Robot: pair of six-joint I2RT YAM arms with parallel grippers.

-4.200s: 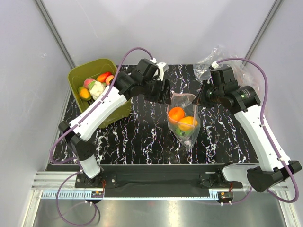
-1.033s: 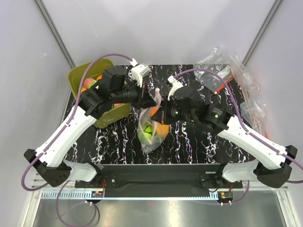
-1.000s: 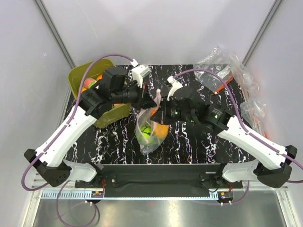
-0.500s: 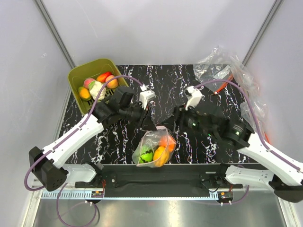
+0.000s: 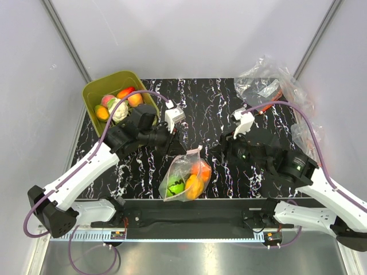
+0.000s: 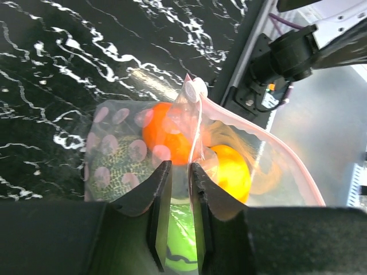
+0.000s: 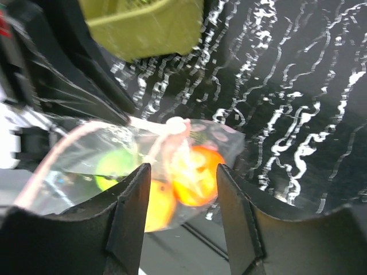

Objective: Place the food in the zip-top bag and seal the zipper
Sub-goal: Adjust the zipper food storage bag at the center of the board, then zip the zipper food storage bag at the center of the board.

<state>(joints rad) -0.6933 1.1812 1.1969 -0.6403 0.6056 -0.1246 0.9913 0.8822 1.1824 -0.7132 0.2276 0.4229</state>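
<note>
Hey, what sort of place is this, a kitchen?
Probably a robot test booth, not a kitchen: plain white walls close in a marbled table, two robot arms are bolted along its near edge, and the food looks toy.

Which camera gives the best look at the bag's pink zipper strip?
Left wrist: the zipper runs sharp along the mouth of the zip-top bag. Right wrist shows it blurred; top external, only a faint edge.

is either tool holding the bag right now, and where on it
The right tool is open, holding nothing. The left tool straddles the zipper edge of the zip-top bag with a narrow gap; whether it pinches it cannot be told.
</note>
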